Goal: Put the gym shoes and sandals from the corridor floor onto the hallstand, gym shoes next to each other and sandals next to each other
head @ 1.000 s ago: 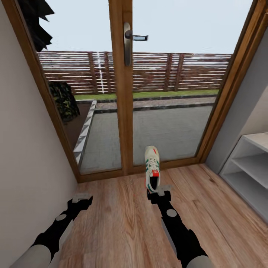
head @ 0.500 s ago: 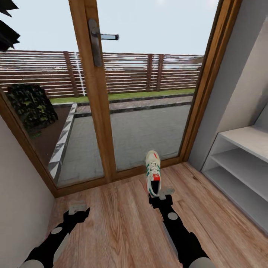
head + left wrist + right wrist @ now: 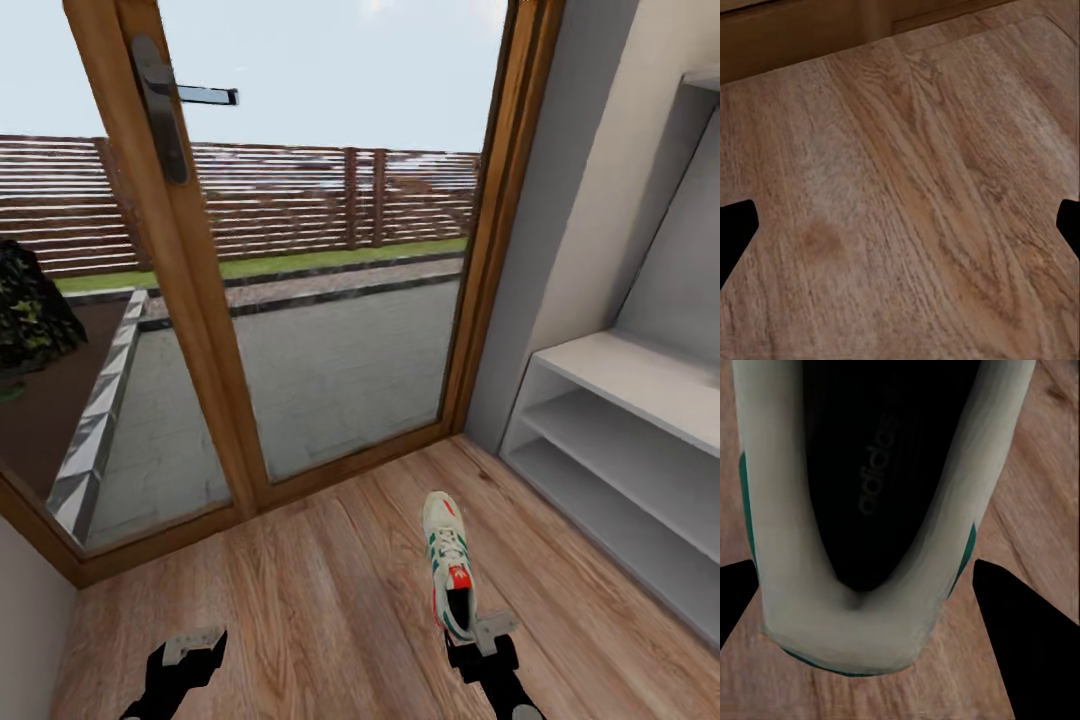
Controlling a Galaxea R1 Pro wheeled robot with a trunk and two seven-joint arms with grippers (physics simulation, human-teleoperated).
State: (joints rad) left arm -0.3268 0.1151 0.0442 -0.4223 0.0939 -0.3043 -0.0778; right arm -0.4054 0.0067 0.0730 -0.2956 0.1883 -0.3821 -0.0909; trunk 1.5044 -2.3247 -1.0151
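Gym shoe (image 3: 446, 567), at lower centre of the head view, was pinched at the heel by the right gripper (image 3: 478, 640); this shallow heel-only grip risked slippage before the hallstand (image 3: 620, 440) at right.

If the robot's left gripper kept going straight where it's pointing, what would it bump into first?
Probably just the corridor floor. The left gripper is open with nothing in it, and its wrist camera looks straight at bare wood planks. How far away the planks are is hard to tell.
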